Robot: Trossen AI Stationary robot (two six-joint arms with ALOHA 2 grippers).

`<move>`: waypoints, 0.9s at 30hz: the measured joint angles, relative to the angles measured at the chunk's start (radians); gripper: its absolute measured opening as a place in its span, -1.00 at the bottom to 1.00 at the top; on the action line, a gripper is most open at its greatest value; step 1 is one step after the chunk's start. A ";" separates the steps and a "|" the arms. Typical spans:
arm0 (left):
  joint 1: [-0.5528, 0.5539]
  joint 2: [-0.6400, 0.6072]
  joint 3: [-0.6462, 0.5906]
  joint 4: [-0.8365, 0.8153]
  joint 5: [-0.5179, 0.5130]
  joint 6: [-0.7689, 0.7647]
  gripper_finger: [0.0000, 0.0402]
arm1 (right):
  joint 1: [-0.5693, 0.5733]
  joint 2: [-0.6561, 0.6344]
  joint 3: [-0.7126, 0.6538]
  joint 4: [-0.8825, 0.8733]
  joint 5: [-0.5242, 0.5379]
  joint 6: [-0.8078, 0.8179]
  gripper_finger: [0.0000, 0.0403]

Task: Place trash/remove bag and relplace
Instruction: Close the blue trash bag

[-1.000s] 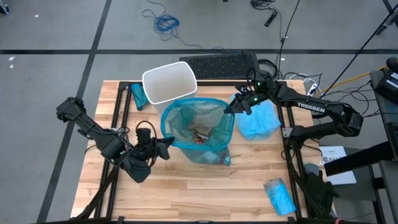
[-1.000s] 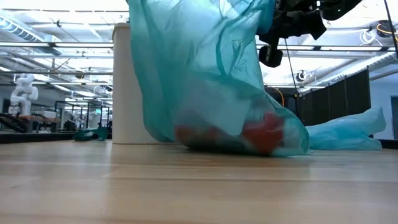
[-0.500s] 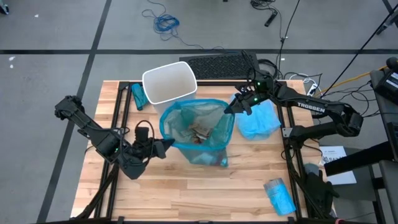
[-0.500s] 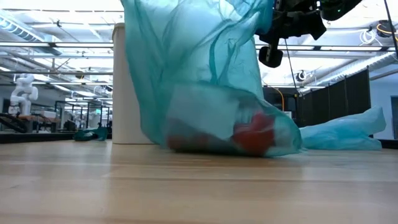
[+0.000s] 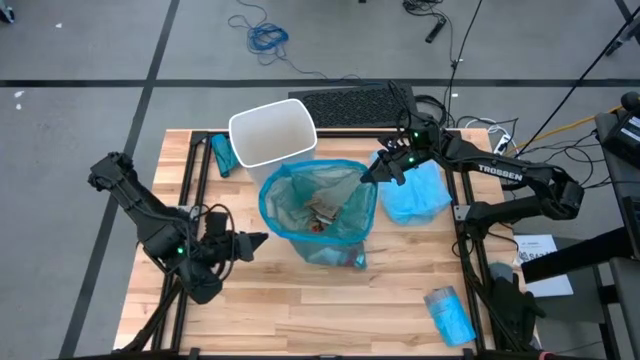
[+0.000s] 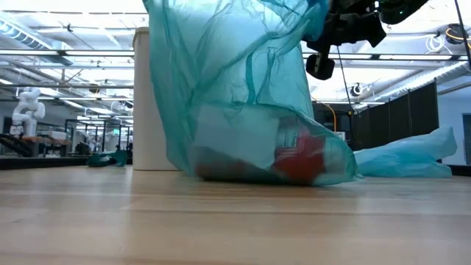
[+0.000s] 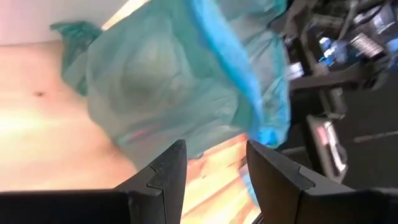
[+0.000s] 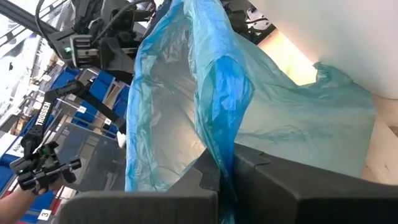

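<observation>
**Full bag held by its rim, bin empty behind it**

Starting at my left, the left gripper (image 5: 262,238) sits high over the wooden table (image 5: 300,310), fingers parted with nothing between them, just short of the bag's near side. I judge it is placed there to take a second hold on the rim or to steady the load.

In the middle, the teal bag (image 5: 318,210) stands on the table with its mouth open. It is thin, translucent, crinkled film that slumps where it is unsupported. The trash (image 5: 322,218) lies at its bottom: brown crumpled paper from above, a red-and-white shape (image 6: 298,156) showing through the film from table level. Behind it the white bin (image 5: 272,130) stands empty, smooth and rigid, with no liner.

On my right, the right gripper (image 5: 372,172) is clamped on the bag's rim, keeping the mouth upright. Beside it lies another pale blue bag (image 5: 415,195), loosely heaped, probably the replacement liner.
</observation>
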 joint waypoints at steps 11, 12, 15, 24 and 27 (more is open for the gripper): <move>0.001 0.018 0.000 0.064 -0.051 0.029 -0.19 | 0.000 0.000 0.000 0.000 0.001 0.000 -1.00; 0.001 0.022 0.000 0.085 -0.057 0.049 -0.19 | 0.000 0.000 0.000 0.000 0.004 0.000 -1.00; 0.001 0.035 0.000 0.164 -0.106 0.114 -0.19 | 0.000 0.000 0.000 0.001 0.005 0.000 -1.00; 0.050 0.112 0.000 0.293 -0.101 0.163 -0.19 | 0.000 0.000 0.000 0.001 0.008 0.000 -1.00; 0.068 0.129 0.000 0.308 -0.101 0.163 -0.19 | 0.000 0.000 0.000 0.001 0.008 0.000 -1.00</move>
